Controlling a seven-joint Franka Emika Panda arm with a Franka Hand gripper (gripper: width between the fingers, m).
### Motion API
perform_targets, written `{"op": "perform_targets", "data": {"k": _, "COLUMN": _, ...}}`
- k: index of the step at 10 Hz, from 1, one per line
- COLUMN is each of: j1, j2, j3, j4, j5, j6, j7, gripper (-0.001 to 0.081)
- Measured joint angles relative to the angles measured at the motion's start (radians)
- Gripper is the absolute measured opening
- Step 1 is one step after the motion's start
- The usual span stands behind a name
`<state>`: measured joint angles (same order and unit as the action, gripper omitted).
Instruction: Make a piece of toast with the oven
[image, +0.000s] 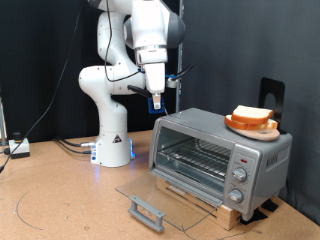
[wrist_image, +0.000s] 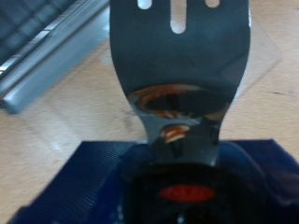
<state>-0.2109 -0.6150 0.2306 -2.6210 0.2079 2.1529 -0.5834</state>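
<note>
The silver oven (image: 215, 150) stands at the exterior view's right on a wooden board. Its glass door (image: 165, 195) is folded down flat, with the grey bar handle (image: 146, 211) in front, and the wire rack (image: 195, 157) inside is bare. Two slices of bread lie on a pale pink plate (image: 250, 130) on the oven's roof. My gripper (image: 157, 100) hangs in the air above and to the left of the oven. In the wrist view the gripper (wrist_image: 187, 182) is shut on the dark handle of a slotted metal spatula (wrist_image: 182, 65), between blue fingers (wrist_image: 89, 182).
The arm's white base (image: 112, 140) stands behind the open door, with cables (image: 70, 145) trailing to the exterior view's left. A black stand (image: 272, 95) rises behind the oven. A silver edge (wrist_image: 47, 61) crosses one corner of the wrist view over the tan tabletop.
</note>
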Motion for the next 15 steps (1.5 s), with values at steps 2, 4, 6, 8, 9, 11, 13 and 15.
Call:
{"op": "perform_targets", "data": {"k": 2, "j1": -0.002, "j2": 0.074, "j3": 0.009, "j4": 0.113, "j5": -0.02, "j6": -0.111, "j7": 0.014, "gripper": 0.0395}}
{"op": "perform_targets", "data": {"k": 4, "j1": -0.002, "j2": 0.141, "j3": 0.017, "j4": 0.19, "j5": -0.056, "j6": -0.142, "j7": -0.018, "gripper": 0.0395}}
{"op": "perform_targets", "data": {"k": 6, "j1": 0.002, "j2": 0.142, "j3": 0.015, "j4": 0.185, "j5": -0.031, "j6": -0.15, "j7": -0.032, "gripper": 0.0395}}
{"op": "perform_targets", "data": {"k": 8, "j1": 0.009, "j2": 0.153, "j3": 0.016, "j4": 0.187, "j5": 0.03, "j6": -0.141, "j7": -0.057, "gripper": 0.0395}}
{"op": "perform_targets", "data": {"k": 9, "j1": 0.012, "j2": 0.163, "j3": 0.02, "j4": 0.19, "j5": 0.05, "j6": -0.121, "j7": -0.059, "gripper": 0.0395}}
{"op": "perform_targets", "data": {"k": 11, "j1": 0.025, "j2": 0.191, "j3": 0.028, "j4": 0.198, "j5": 0.068, "j6": -0.09, "j7": -0.079, "gripper": 0.0395}}
{"op": "perform_targets", "data": {"k": 13, "j1": 0.038, "j2": 0.214, "j3": 0.04, "j4": 0.201, "j5": 0.078, "j6": -0.056, "j7": -0.091, "gripper": 0.0395}}
{"op": "perform_targets", "data": {"k": 15, "j1": 0.046, "j2": 0.234, "j3": 0.06, "j4": 0.201, "j5": 0.091, "j6": -0.023, "j7": -0.088, "gripper": 0.0395}}
